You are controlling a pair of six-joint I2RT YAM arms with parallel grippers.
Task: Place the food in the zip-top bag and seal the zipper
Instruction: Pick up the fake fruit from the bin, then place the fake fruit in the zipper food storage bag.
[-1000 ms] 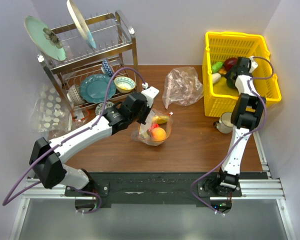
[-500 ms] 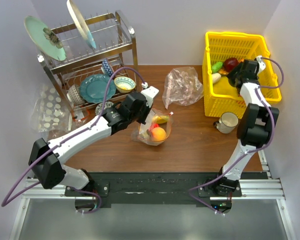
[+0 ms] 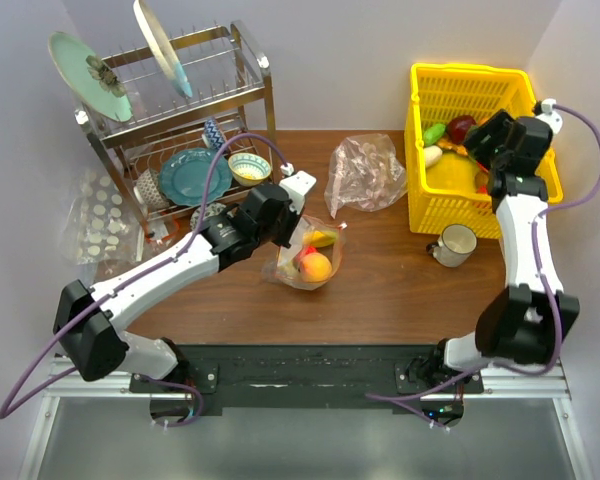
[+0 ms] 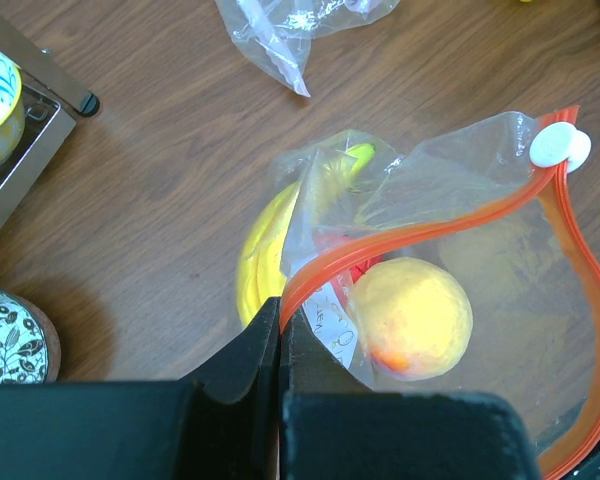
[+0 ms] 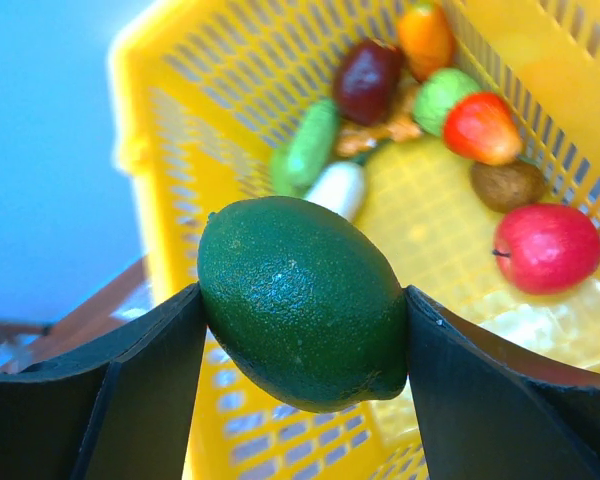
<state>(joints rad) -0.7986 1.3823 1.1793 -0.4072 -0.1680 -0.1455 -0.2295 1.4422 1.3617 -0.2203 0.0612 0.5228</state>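
I have my left gripper [image 4: 280, 312] pinched tight on the zipper [image 4: 380, 235] of the zip-top bag [image 4: 485, 240] mid-table, banana [image 4: 263, 250] and peach [image 4: 412, 318] inside; my right gripper [image 5: 305, 335], jaws wide, clasps a green fruit [image 5: 290, 285] over the yellow basket [image 5: 155, 130]

Left claw [image 4: 280, 315] pinched tight; right claw [image 5: 302, 300] clamped, jaws wide.

- Your top view looks down from behind over the whole table [image 3: 400, 300].
- Left wrist: close above the zip-top bag [image 4: 500, 230], shared with top.
- Right wrist: close over the basket [image 5: 230, 70], likewise.
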